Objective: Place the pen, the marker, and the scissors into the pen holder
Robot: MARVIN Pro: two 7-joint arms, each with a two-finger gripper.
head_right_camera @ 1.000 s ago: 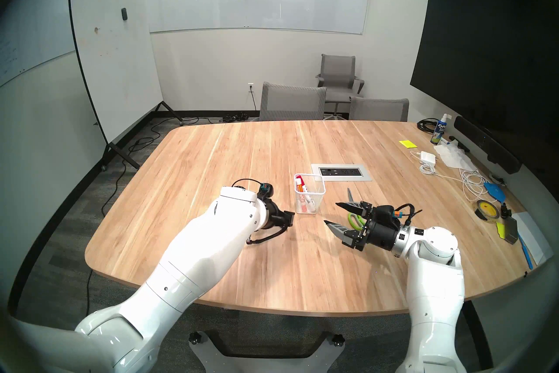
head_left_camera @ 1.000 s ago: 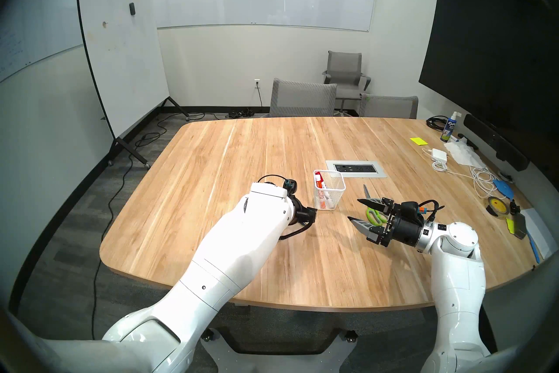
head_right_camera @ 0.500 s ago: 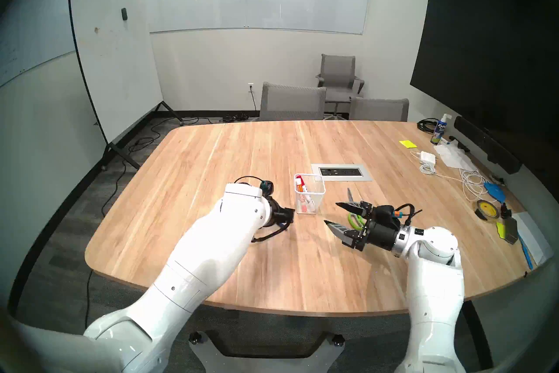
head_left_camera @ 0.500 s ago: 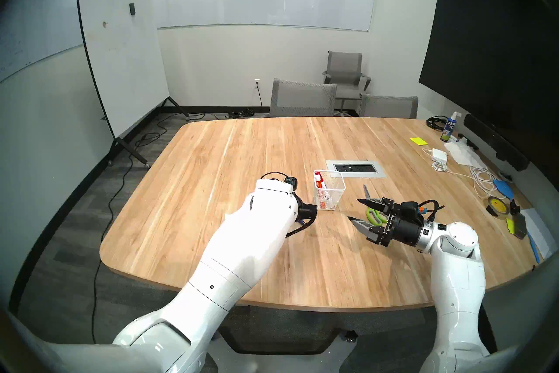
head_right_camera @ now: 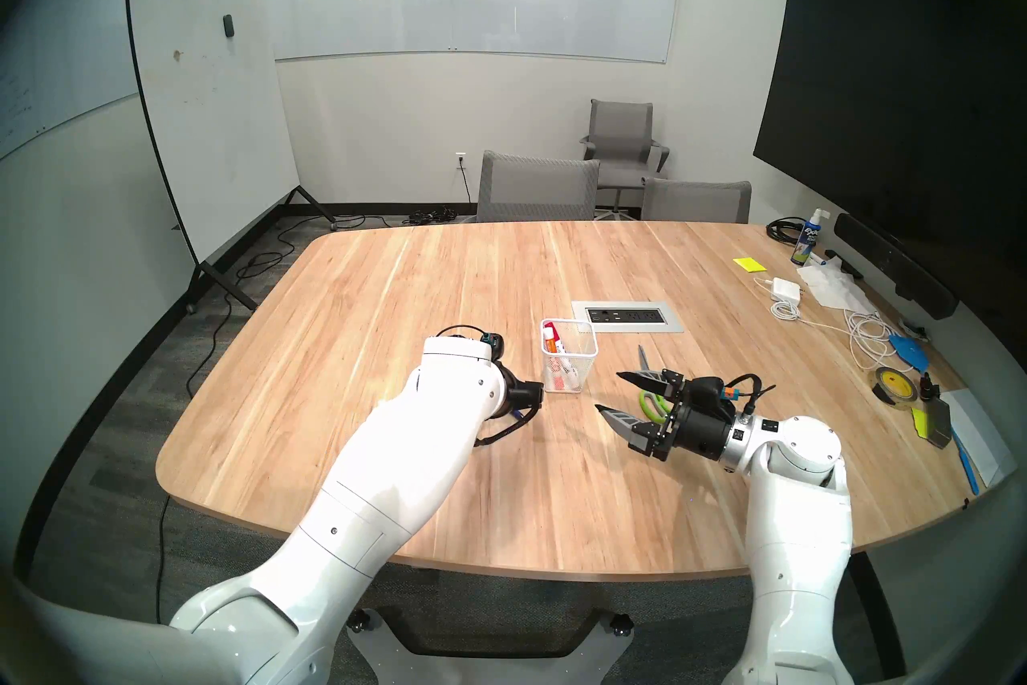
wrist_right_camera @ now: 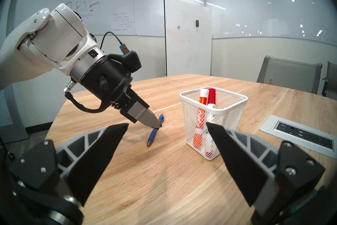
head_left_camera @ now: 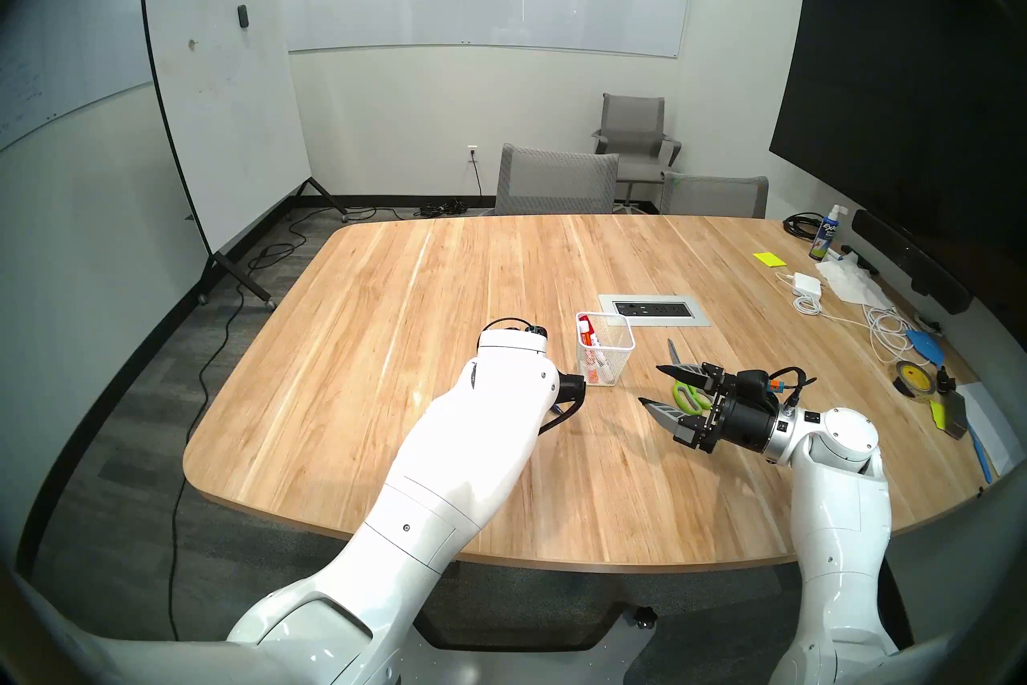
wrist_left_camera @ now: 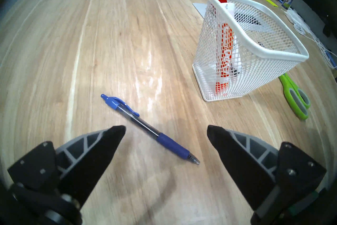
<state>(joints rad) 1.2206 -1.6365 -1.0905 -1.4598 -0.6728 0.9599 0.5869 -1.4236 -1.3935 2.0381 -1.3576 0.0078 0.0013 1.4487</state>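
I've got the holder (head_left_camera: pixel 606 355) mid-table (head_left_camera: pixel 444 289) w/ two markers (wrist_right_camera: pixel 207 100) in it. Pen (wrist_left_camera: pixel 148 128) flat on table to its left, under left gripper (wrist_left_camera: pixel 166 130). Scissors (head_left_camera: pixel 684 386) lie to holder's right, behind right gripper (head_left_camera: pixel 651 385).

A wide wooden table (head_left_camera: pixel 444 278) fills the room, a power outlet panel (head_left_camera: pixel 654 309) set flush in its middle. Along its right edge sit a spray bottle (head_left_camera: pixel 823 233), yellow sticky notes (head_left_camera: pixel 768 259), a white charger (head_left_camera: pixel 807 283) and a tape roll (head_left_camera: pixel 913 378). Grey chairs (head_left_camera: pixel 556 181) wait behind; a rolling whiteboard (head_left_camera: pixel 222 100) stands left.
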